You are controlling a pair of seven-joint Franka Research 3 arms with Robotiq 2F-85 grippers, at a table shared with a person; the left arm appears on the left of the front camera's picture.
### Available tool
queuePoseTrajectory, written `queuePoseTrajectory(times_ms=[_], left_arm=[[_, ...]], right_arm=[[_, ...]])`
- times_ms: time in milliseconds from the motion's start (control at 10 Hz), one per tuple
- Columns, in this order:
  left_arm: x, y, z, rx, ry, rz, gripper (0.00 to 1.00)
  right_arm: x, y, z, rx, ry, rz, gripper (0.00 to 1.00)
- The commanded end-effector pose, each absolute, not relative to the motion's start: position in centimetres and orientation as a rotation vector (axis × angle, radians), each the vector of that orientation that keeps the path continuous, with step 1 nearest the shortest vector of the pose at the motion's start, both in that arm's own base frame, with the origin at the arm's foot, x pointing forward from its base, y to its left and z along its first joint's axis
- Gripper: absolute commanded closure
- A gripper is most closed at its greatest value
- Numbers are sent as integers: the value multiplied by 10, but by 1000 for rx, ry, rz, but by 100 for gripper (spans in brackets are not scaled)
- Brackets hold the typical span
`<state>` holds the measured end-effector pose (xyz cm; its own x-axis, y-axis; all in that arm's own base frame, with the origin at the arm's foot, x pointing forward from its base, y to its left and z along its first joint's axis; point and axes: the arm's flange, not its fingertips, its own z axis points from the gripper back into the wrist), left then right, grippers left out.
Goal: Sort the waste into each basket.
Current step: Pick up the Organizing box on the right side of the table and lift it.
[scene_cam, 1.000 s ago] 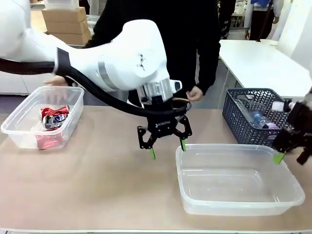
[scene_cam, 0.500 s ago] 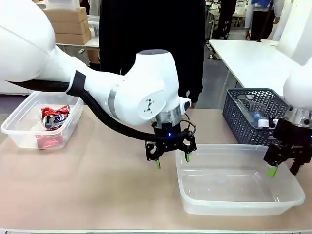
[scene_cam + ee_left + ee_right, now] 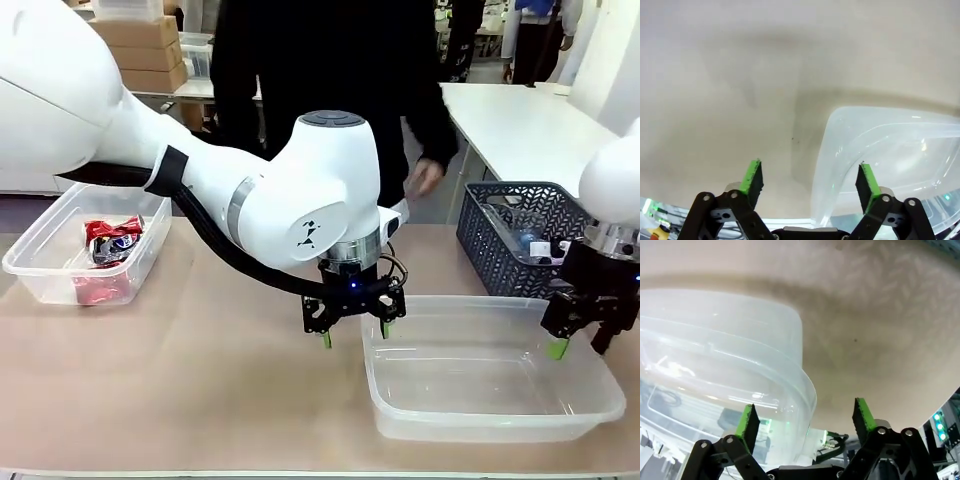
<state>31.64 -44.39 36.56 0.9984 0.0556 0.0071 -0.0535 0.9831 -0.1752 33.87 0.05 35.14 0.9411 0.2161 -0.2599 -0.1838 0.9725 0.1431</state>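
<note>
The surface point(image 3: 200, 390) is smooth, matt beige. The right tub point(image 3: 480, 427) and left tub point(image 3: 40, 282) are clear glossy plastic; the grey basket point(image 3: 488, 255) is matt plastic.

The table point(image 3: 200, 380) bears left tub point(image 3: 45, 282), right tub point(image 3: 480, 425) and dark basket point(image 3: 490, 255).

Fixed front camera, plus two wrist cameras pointing down.
The front view looks across the surface point(image 3: 200, 390) toward the person point(image 3: 330, 60) opposite; the wrist views sit close above it, looking along the left end effector point(image 3: 809, 171) and the right end effector point(image 3: 805, 409). All three share the clear tub point(image 3: 374, 390) (wrist views at its opposite ends).
</note>
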Motion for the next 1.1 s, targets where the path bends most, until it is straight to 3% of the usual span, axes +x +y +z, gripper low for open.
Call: queuePoseTrajectory(times_ms=[0, 100, 200, 300, 1000], left_arm=[[313, -449, 366, -164, -5, -9, 60], [311, -449, 367, -177, 4, -46, 100], [309, -448, 368, -186, 22, -78, 66], [308, -446, 370, -187, 30, -91, 100], [306, -443, 373, -203, 33, -107, 100]], right_arm=[[304, -4, 342, 115, 225, 200, 55], [302, -3, 343, 114, 224, 182, 100], [301, -2, 343, 121, 220, 179, 61], [301, -2, 343, 110, 211, 156, 100], [300, -2, 343, 103, 219, 122, 100]])
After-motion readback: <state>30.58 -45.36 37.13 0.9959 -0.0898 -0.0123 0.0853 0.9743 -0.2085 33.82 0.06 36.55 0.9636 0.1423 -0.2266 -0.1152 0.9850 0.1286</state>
